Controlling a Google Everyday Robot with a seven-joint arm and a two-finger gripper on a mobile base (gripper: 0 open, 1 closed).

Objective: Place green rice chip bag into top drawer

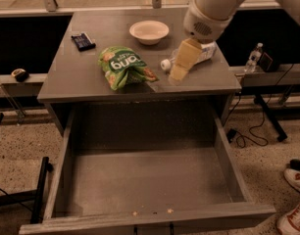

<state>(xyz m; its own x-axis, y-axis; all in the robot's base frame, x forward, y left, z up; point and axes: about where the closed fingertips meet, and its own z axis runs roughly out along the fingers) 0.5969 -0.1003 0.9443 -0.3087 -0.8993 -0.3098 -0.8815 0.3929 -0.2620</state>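
Top drawer (145, 180) pulled wide out, filling lower frame. Table (76, 77) above it, centre frame. Gripper (178, 75) hangs over table's right part, just in front of clear bottle (209, 50); grip state cannot be told from this angle. Green rice chip bag (123, 67) lies on table, left of gripper, apart from it. White bowl (149, 32) upper centre; dark packet (83, 41) upper left.
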